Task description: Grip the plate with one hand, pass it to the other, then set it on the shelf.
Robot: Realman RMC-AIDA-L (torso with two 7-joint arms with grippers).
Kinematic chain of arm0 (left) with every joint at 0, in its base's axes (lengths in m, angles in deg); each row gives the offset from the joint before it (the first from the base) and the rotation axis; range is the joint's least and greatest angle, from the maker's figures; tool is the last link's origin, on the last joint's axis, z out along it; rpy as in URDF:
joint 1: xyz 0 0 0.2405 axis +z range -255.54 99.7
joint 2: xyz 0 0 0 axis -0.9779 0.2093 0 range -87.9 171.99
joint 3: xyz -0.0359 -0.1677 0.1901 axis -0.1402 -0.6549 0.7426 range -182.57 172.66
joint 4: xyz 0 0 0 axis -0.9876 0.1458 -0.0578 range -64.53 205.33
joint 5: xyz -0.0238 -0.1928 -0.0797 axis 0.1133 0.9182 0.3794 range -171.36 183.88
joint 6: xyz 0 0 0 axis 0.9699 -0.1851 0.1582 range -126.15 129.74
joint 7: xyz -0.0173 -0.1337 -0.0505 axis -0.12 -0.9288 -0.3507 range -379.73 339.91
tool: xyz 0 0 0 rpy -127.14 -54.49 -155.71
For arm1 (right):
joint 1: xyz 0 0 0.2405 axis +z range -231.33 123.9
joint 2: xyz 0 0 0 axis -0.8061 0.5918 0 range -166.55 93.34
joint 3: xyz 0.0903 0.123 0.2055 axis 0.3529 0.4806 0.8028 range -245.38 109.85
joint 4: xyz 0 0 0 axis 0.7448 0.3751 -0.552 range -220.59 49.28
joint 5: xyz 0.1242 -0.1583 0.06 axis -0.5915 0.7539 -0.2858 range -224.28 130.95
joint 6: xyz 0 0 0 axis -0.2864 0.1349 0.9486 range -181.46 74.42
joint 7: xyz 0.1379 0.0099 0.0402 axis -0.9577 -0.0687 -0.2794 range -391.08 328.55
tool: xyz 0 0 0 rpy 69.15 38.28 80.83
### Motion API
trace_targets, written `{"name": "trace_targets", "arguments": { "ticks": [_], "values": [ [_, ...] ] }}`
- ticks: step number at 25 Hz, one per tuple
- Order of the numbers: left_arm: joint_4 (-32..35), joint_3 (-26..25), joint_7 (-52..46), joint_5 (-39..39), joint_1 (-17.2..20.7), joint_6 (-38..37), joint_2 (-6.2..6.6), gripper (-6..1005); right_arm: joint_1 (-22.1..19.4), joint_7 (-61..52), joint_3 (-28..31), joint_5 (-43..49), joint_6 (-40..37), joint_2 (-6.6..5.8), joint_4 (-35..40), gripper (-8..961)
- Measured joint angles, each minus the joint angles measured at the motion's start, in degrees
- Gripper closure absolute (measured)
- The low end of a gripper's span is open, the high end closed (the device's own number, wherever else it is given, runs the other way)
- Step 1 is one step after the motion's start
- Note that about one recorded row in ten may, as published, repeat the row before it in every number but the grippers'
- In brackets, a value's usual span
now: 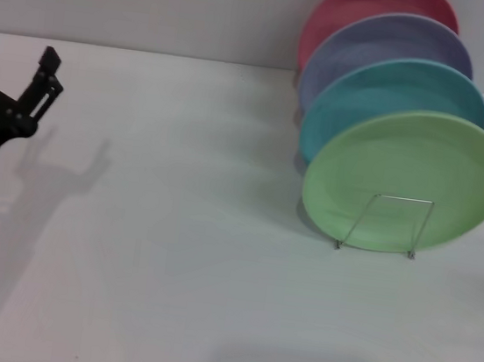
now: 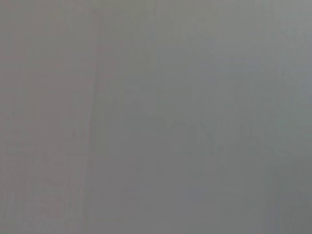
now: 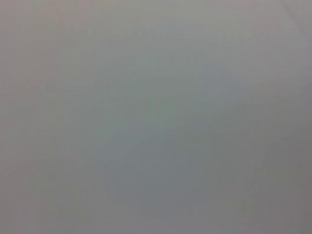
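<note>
Far across the table from the plate [image 1: 405, 182] on the shelf [image 1: 379, 223], left gripper [image 1: 15, 52] spread apart, empty

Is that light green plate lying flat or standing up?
Standing, tilted back. The green plate sits on edge in the wire rack, its face showing, leaning toward the turquoise plate behind it.

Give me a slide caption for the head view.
Green plate racked upright at the front of the shelf; open left gripper far left.
</note>
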Motion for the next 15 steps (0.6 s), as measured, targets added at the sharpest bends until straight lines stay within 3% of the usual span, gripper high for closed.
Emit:
{"name": "trace_targets", "arguments": {
  "ticks": [4, 6, 9, 15],
  "values": [
    [-1.8, -2.4, -0.1, 0.4, -1.4, 1.4, -0.13, 145, 3.6, 1.5, 0.0, -3.7, 5.2, -0.12, 0.1, 342],
    [-1.9, -2.9, -0.3, 0.5, -1.6, 2.1, -0.15, 138, 4.4, 2.3, 0.0, -4.0, 6.4, -0.14, 0.2, 213],
    [-2.0, -5.4, -0.3, 0.6, -1.7, 3.5, -0.23, 135, 7.0, 8.4, 0.0, -4.1, 9.5, -0.16, 0.3, 213],
    [-1.6, -9.0, -1.5, 0.6, -1.6, 4.5, -0.35, 135, 8.2, 12.2, 0.1, -6.4, 9.9, -0.45, 0.3, 212]
  ]
}}
